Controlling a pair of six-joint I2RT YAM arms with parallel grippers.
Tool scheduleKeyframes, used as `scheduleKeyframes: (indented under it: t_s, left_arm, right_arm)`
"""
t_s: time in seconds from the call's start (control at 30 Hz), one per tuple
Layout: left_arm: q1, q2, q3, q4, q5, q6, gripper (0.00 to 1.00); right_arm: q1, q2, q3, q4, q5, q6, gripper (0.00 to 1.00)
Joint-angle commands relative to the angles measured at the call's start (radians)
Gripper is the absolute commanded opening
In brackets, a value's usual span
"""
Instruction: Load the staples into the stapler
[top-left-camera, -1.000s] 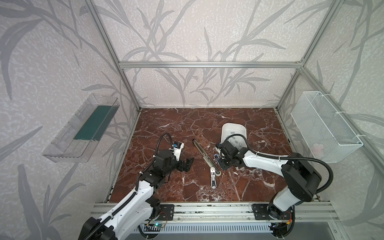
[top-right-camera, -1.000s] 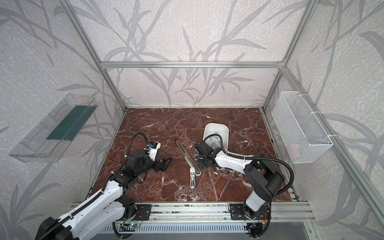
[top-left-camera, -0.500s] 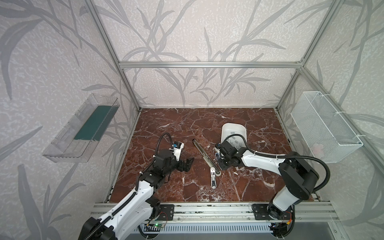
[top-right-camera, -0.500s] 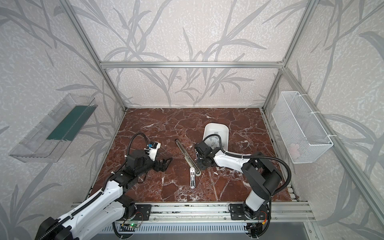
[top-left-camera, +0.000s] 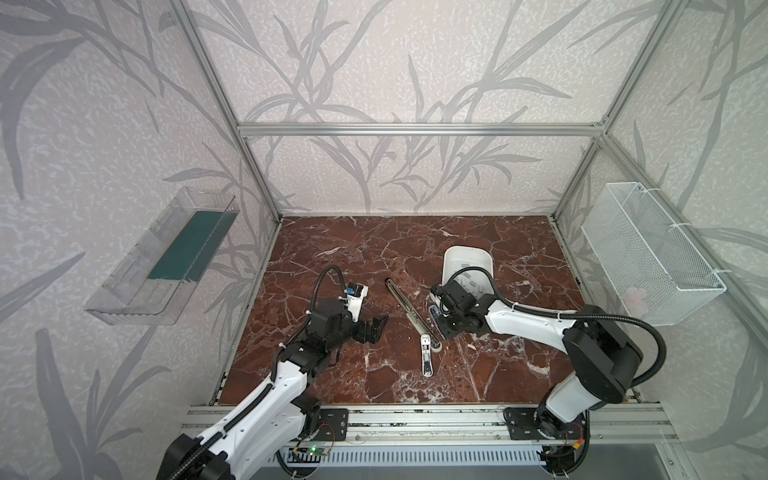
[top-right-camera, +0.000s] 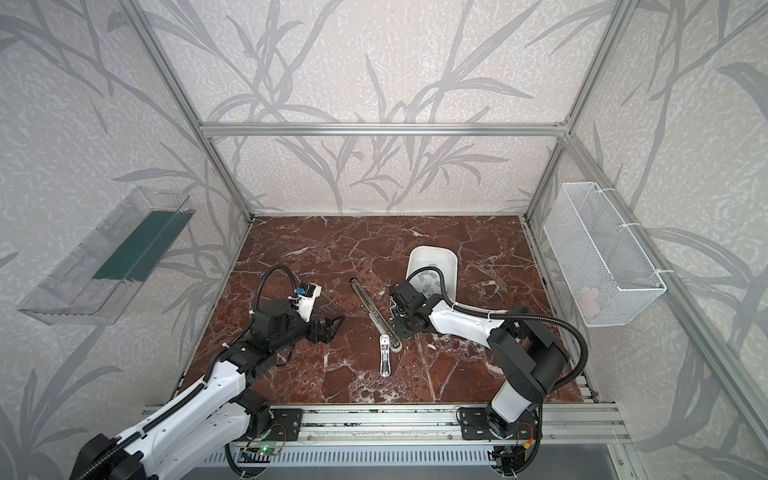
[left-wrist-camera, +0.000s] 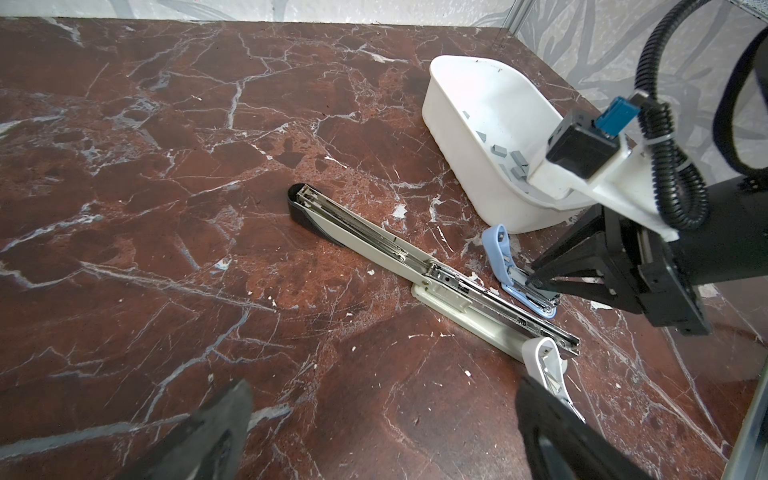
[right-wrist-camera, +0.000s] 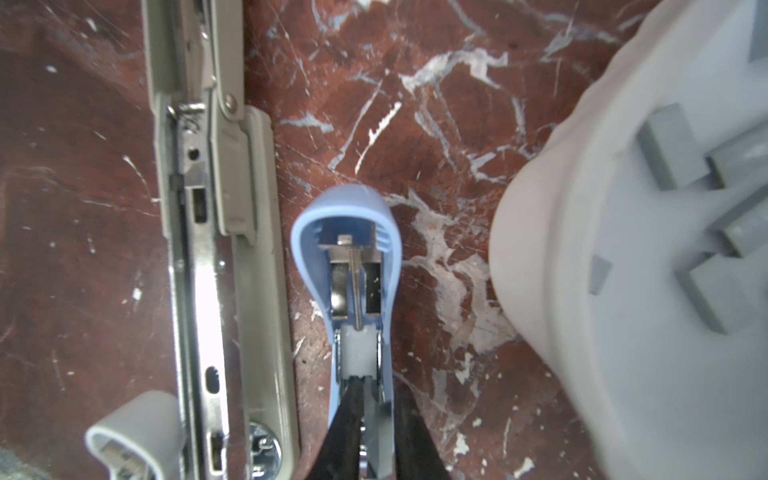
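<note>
Three staplers lie open on the marble floor. A long beige one (top-left-camera: 409, 305) (left-wrist-camera: 374, 249) is in the middle. A small white one (top-left-camera: 427, 357) (right-wrist-camera: 133, 428) lies at its near end. A small blue one (left-wrist-camera: 498, 249) (right-wrist-camera: 345, 232) sits to its right with the lid raised. Grey staples (left-wrist-camera: 517, 164) (right-wrist-camera: 669, 149) lie in the white bin (top-left-camera: 467, 249). My right gripper (right-wrist-camera: 374, 399) (left-wrist-camera: 534, 281) reaches down into the blue stapler's base. Its fingers are on either side of a grey staple strip at the channel. My left gripper (top-left-camera: 376, 328) (left-wrist-camera: 382, 415) hovers open and empty left of the long stapler.
A white wire basket (top-left-camera: 648, 257) hangs on the right wall and a clear plastic shelf (top-left-camera: 166, 257) on the left wall. Aluminium frame posts stand at the floor's corners. The white bin (left-wrist-camera: 457, 137) stands close behind the blue stapler and my right wrist.
My right gripper has stayed at the blue stapler while its jaws have drawn closer together. The left arm and the staplers have not moved.
</note>
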Motion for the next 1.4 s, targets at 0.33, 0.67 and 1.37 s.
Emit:
scheduleKeyframes:
  t_s: [0.33, 0.67, 1.37]
  left_arm:
    - [0.004, -0.008, -0.008, 0.016, 0.016, 0.009, 0.99]
    - [0.005, -0.007, -0.008, 0.016, 0.019, 0.008, 0.99]
    - [0.004, -0.003, -0.008, 0.018, 0.02, 0.009, 0.99]
  right_arm:
    - [0.0, -0.089, -0.005, -0.017, -0.004, 0.001, 0.16]
    - [0.005, -0.059, -0.035, 0.005, -0.087, -0.017, 0.17]
    - [0.005, -0.005, -0.042, 0.008, -0.095, -0.017, 0.18]
